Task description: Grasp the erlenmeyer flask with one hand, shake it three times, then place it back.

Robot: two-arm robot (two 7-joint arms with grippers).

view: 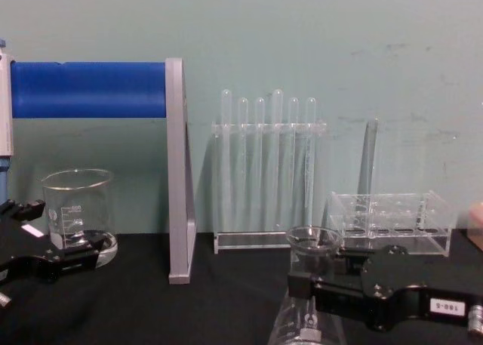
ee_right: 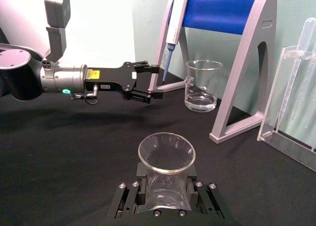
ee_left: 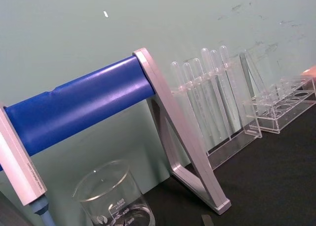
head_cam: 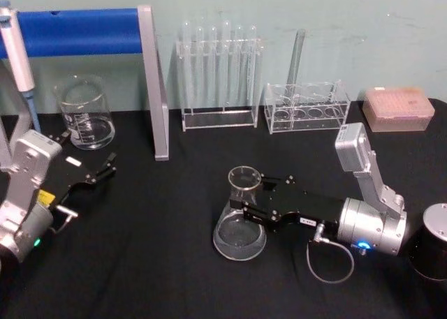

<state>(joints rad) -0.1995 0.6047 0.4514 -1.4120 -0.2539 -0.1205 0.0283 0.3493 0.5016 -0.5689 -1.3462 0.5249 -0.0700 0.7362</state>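
Because the right tool (head_cam: pixel 246 209) is closed only on the smooth neck of the erlenmeyer flask (head_cam: pixel 239 225), slippage onto the tabletop (head_cam: pixel 154 263) is risked when shaken.

The left tool (head_cam: pixel 106 167) is held open, idle.

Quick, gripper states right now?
Left gripper: open, holding nothing, near the beaker.
Right gripper: shut on the erlenmeyer flask neck.

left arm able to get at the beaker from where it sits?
Probably yes. The left gripper sits open just in front of the beaker, with bare black table between; the stand post stands off to its side.
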